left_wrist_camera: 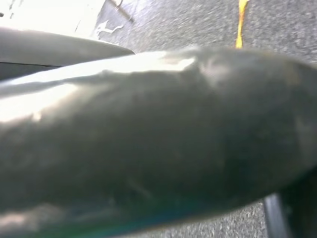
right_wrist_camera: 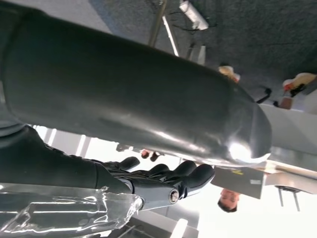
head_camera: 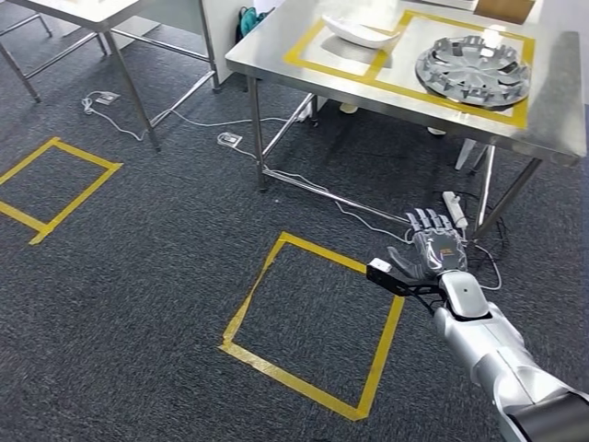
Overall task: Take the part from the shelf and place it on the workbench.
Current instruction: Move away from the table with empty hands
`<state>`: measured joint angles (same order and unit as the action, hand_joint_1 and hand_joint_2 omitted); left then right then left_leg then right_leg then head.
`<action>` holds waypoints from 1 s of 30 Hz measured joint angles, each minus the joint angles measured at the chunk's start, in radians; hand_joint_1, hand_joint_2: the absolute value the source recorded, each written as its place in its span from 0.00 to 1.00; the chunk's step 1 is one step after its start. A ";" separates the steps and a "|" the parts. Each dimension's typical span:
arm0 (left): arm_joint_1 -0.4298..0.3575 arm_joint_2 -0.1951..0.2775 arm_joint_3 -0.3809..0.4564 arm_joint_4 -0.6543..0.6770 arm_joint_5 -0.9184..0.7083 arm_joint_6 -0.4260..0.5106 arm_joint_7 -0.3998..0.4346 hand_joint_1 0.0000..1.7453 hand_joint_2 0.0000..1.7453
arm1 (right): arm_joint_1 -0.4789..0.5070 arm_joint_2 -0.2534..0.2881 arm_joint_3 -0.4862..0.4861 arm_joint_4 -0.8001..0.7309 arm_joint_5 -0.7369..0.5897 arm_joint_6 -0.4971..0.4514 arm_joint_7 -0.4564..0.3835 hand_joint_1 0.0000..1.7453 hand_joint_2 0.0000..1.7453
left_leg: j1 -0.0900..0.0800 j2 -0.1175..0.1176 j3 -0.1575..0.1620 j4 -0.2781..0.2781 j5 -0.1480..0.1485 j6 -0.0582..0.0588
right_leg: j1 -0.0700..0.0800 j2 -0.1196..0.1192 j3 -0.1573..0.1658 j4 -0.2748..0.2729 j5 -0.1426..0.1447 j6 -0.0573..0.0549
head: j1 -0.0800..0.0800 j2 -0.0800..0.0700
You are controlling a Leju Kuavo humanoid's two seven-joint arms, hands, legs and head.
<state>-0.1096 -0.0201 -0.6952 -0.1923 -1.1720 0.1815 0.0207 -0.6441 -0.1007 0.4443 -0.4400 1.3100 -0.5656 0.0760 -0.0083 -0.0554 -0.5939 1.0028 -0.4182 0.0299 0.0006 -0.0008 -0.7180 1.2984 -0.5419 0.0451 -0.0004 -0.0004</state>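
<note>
Right robot hand: hung low over the dark grey carpet, fingers spread, holding nothing.
Left robot hand: state could not be told; a dark glossy curved surface lay blurred across its wrist view.
Steel desk: stood ahead, yellow tape marking its top.
Parts: a silver round spoked wheel cover and a white curved plastic part rested on the desk, side by side.
</note>
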 joint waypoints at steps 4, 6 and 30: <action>0.000 -0.004 0.002 0.000 0.002 0.012 -0.001 0.00 0.00 | 0.014 -0.015 -0.016 0.000 -0.009 -0.013 0.001 0.00 0.00 | 0.004 -0.053 -0.006 0.001 0.007 -0.011 | -0.004 0.077 0.113 -0.242 0.105 -0.014 | -0.001 0.000; 0.000 -0.004 0.006 0.000 0.005 0.015 -0.004 0.00 0.00 | 0.025 -0.024 -0.024 0.000 -0.012 -0.020 0.001 0.00 0.00 | 0.011 -0.078 -0.016 -0.002 0.015 -0.025 | -0.003 0.085 0.129 -0.271 0.105 -0.018 | -0.002 0.000; 0.016 0.001 0.018 0.000 0.016 0.038 0.000 0.00 0.00 | 0.118 -0.054 -0.073 -0.012 -0.039 -0.026 0.013 0.00 0.00 | 0.003 0.002 0.000 -0.003 -0.002 -0.013 | -0.004 0.000 0.002 0.010 -0.022 -0.002 | -0.010 0.000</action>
<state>-0.0933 -0.0192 -0.6774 -0.1923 -1.1557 0.2197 0.0212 -0.5258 -0.1542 0.3715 -0.4518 1.2710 -0.5916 0.0895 -0.0054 -0.0530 -0.5937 1.0002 -0.4201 0.0170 -0.0032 -0.0008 -0.7162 1.3085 -0.5641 0.0429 -0.0100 -0.0004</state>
